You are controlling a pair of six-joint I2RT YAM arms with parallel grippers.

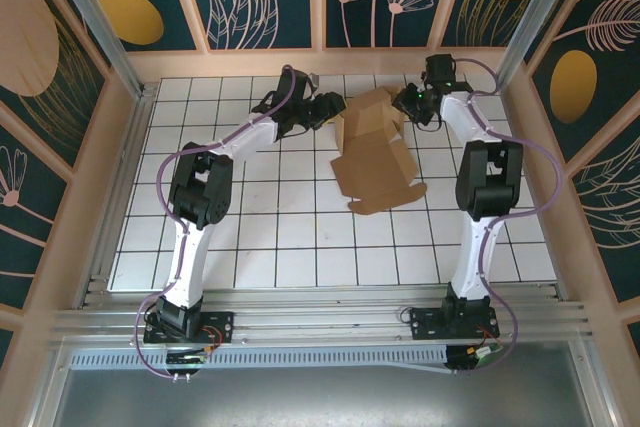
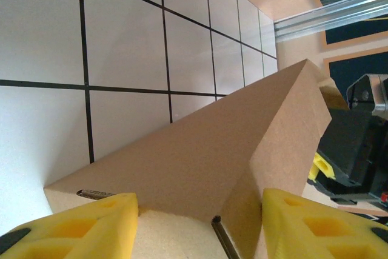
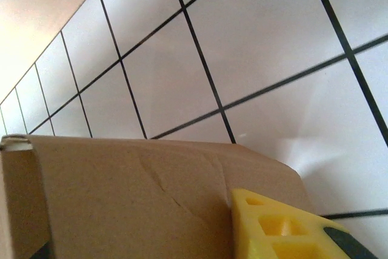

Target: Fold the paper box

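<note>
The paper box (image 1: 375, 162) is a brown cardboard sheet lying mid-table. Its far part (image 1: 368, 112) is folded up off the tiles and its near part lies flat. My left gripper (image 1: 326, 113) is at the raised part's left side. In the left wrist view its yellow fingers (image 2: 76, 228) stand apart, with a folded cardboard ridge (image 2: 200, 150) spanning the gap and touching both. My right gripper (image 1: 411, 101) is at the raised part's right side. One yellow finger (image 3: 282, 225) presses on a creased cardboard panel (image 3: 139, 204), which hides the other finger.
The white gridded table (image 1: 250, 237) has a wooden rim (image 1: 120, 197) and patterned walls on three sides. An aluminium post (image 2: 327, 16) runs behind the box in the left wrist view. The right arm's dark wrist housing (image 2: 357, 144) sits just beyond the cardboard ridge.
</note>
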